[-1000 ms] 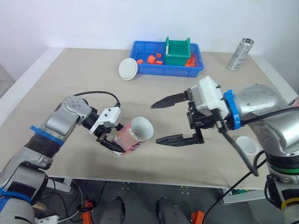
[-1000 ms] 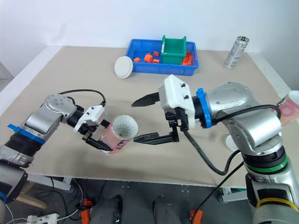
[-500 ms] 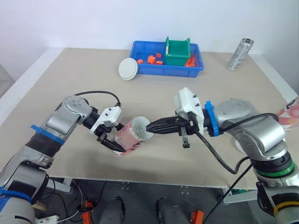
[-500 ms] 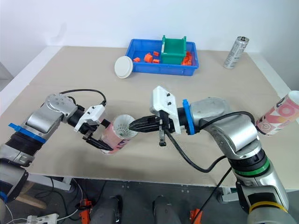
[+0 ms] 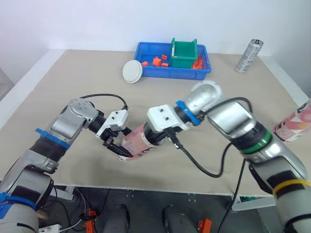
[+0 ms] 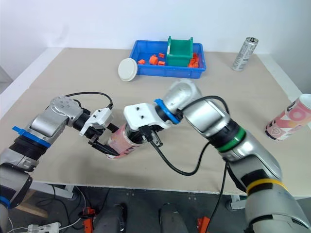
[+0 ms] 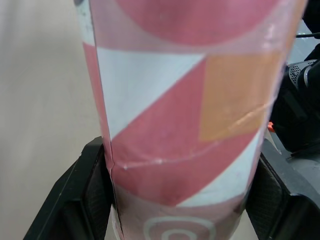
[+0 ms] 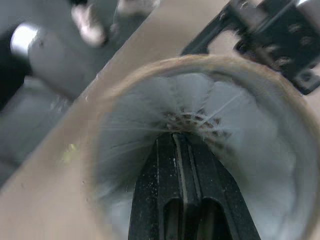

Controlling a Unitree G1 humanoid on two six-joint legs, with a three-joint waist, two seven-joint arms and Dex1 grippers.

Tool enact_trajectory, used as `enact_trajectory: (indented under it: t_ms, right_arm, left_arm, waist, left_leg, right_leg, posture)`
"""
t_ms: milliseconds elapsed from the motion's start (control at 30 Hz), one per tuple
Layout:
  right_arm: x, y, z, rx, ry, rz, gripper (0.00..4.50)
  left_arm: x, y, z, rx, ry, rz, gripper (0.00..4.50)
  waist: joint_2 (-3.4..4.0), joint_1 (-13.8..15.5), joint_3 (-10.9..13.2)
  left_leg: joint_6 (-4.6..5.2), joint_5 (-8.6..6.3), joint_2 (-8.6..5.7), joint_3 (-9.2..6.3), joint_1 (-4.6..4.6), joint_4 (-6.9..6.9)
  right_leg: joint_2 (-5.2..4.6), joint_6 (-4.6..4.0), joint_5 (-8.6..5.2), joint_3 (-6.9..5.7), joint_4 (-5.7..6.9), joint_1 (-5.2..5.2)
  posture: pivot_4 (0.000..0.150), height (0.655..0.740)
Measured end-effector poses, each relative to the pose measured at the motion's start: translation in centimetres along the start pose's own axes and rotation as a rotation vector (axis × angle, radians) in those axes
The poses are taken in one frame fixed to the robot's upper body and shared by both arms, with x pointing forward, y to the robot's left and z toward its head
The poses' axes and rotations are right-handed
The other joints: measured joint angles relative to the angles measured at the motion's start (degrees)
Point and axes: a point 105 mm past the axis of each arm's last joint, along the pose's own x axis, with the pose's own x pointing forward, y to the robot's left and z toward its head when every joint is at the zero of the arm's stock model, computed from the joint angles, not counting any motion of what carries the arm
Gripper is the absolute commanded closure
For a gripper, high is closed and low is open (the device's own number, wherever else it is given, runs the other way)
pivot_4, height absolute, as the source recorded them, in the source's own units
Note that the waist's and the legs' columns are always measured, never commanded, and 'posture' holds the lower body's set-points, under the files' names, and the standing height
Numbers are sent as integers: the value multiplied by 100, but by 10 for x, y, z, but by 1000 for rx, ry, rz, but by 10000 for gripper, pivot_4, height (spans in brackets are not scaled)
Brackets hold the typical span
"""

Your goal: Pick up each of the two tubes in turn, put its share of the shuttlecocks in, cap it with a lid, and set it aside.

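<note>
the pink and white patterned cardboard tube (image 5: 138, 144) is close to the near edge of the beige table (image 5: 73, 82), lying tilted with its open mouth toward the right arm. i cannot tell if it touches the surface. the left gripper (image 5: 118, 147) clamps it around the lower part, one black finger on each side.

inside the mouth sits a white feather shuttlecock (image 8: 210, 107). the right gripper (image 8: 181, 137) reaches in with its two fingers pressed together, holding nothing, and the tips are at the middle of the feathers.

i judge the step in hand is the filling of the first tube, with the shuttlecock being pushed deeper. next, the right gripper should come straight out along the tube without dragging the feathers. after that it needs either another shuttlecock or the white round plastic lid (image 5: 132, 72), which lies beside the blue plastic tray (image 5: 170, 74) near the far edge. the second tube of the same pattern (image 6: 286, 119) waits at the right edge.
</note>
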Motion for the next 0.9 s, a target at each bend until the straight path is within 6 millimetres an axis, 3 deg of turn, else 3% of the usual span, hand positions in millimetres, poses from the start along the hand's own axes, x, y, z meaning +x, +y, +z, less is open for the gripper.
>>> enact_trajectory:
  t_ms: [200, 433, 667, 900]
  right_arm:
    - [12, -18, 9, -24, -27, -4, 44334]
    - [3, -12, 7, 62, -83, 24, 44334]
    - [-64, -10, 0, 128, -73, -88, 44334]
    - [-92, 0, -11, 159, -47, -169, 44334]
  left_arm:
    - [-6, -2, -6, -32, -5, 25, 12280]
    - [-4, -2, -4, -17, -4, 21, 12280]
    - [-1, -2, -1, -11, -30, 20, 12280]
    - [9, 0, 4, 5, -94, 27, 12280]
  waist:
    - [-3, -9, -2]
    - [-2, -8, -1]
    - [-5, 33, 4]
    - [-6, 24, 7]
  left_leg:
    - [0, 0, 8, -5, 17, 0]
    - [0, 0, 10, -7, 10, 0]
    - [-4, -2, -5, -14, -6, -2]
    - [-3, -3, -3, -14, -9, -4]
  right_leg:
    - [4, -13, 4, -12, 6, 10]
    - [5, -17, 5, -16, 8, 6]
    - [-8, -11, -9, -16, 3, 3]
    - [-7, -11, -11, -17, 3, -3]
  posture:
    - [1500, 7367]
    - [1500, 7367]
    - [1500, 7367]
    - [1500, 7367]
